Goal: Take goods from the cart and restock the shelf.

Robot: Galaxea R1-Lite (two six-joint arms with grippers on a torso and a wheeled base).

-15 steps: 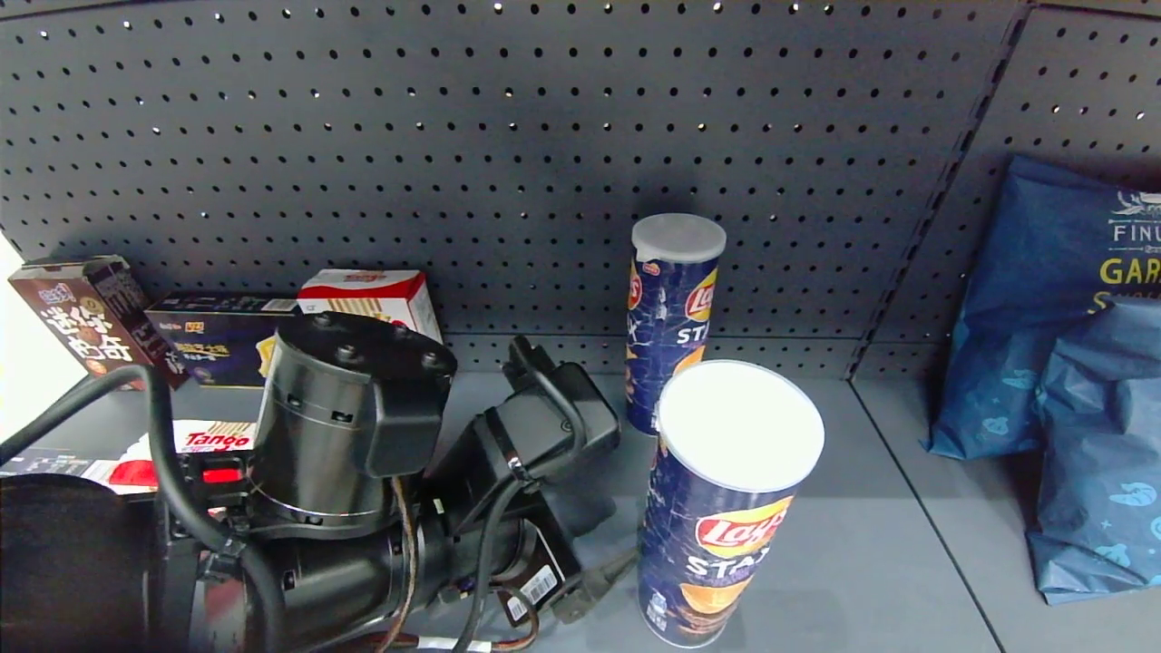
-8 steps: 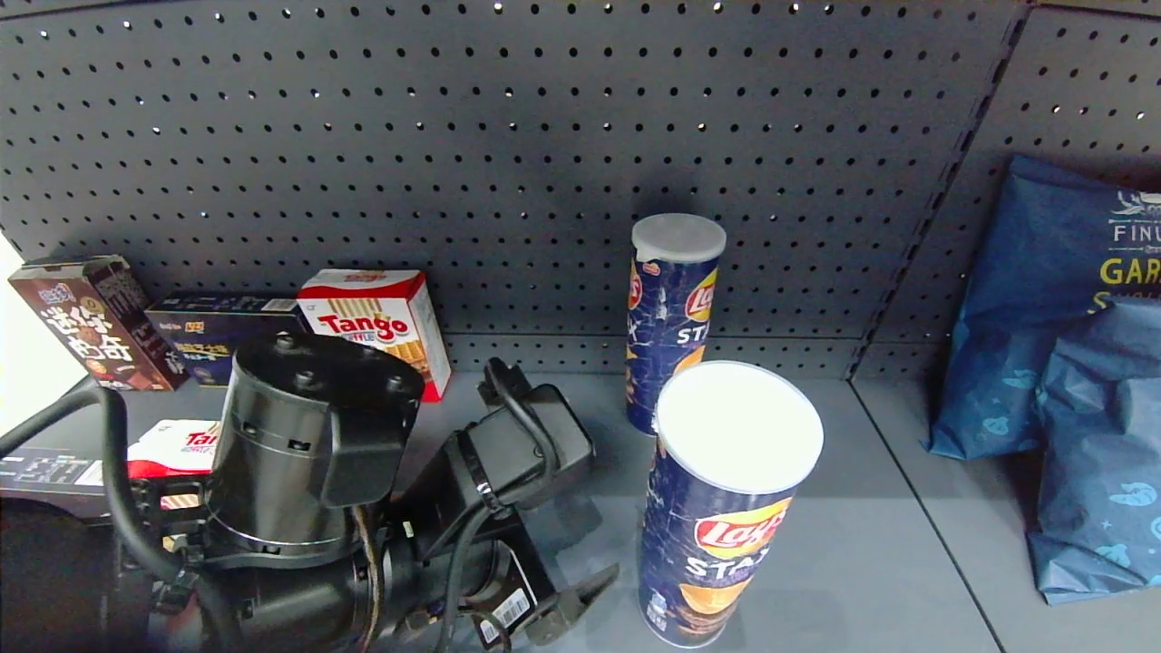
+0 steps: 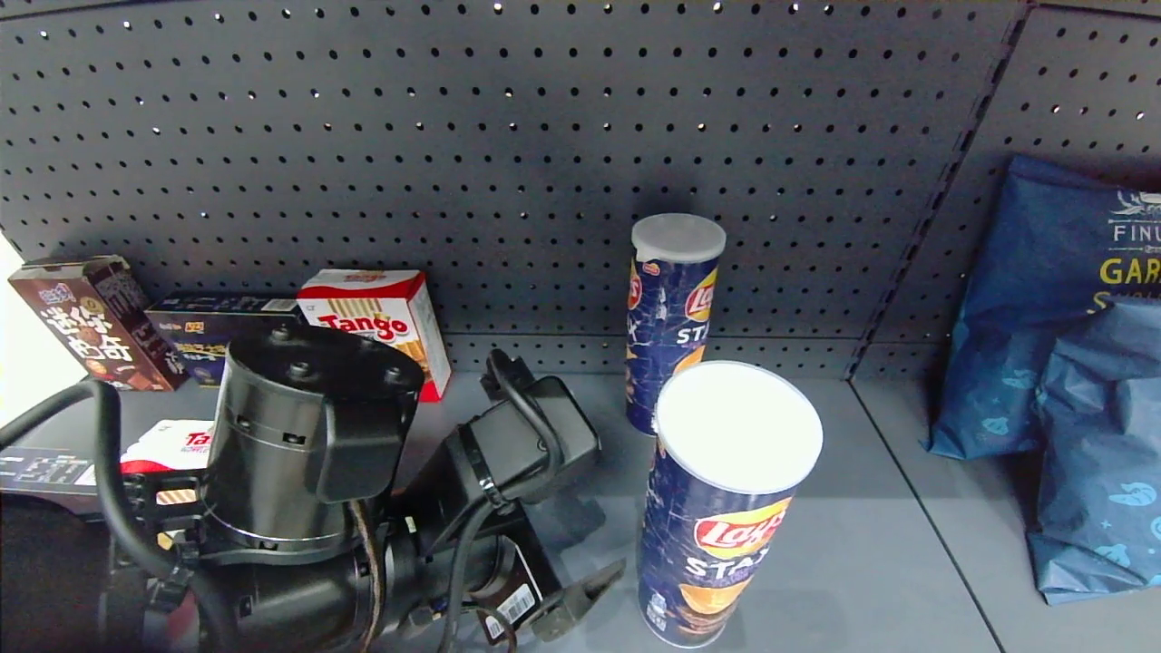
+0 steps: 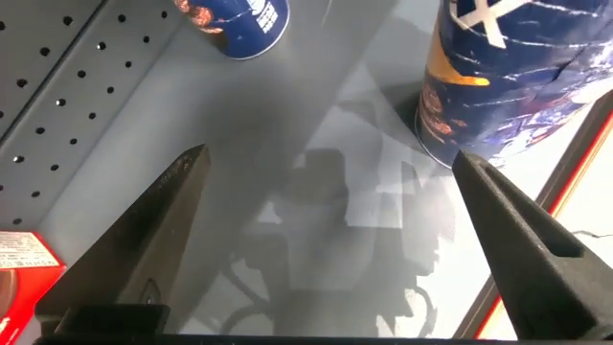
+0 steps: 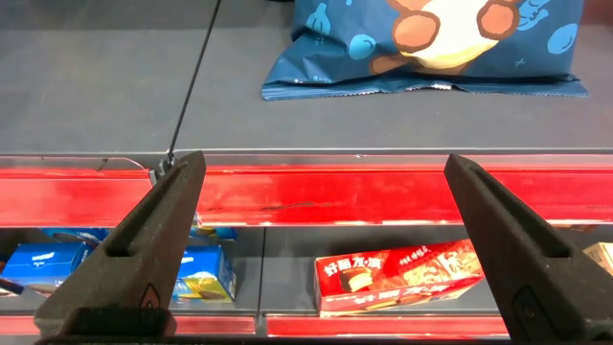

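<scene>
Your left pincer [image 4: 330, 158], spread and empty, sits just beside the front chip can [image 3: 726, 508] standing upright on the shelf [image 3: 871, 580] (placement looks complete); next, back out without tipping it, then fetch another item.

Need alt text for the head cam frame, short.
The left gripper sits low over a grey shelf, just beside the front chip can, which stands upright with a second chip can behind it near the pegboard. Snack boxes line the back at the left, and blue bags lean at the right.
</scene>
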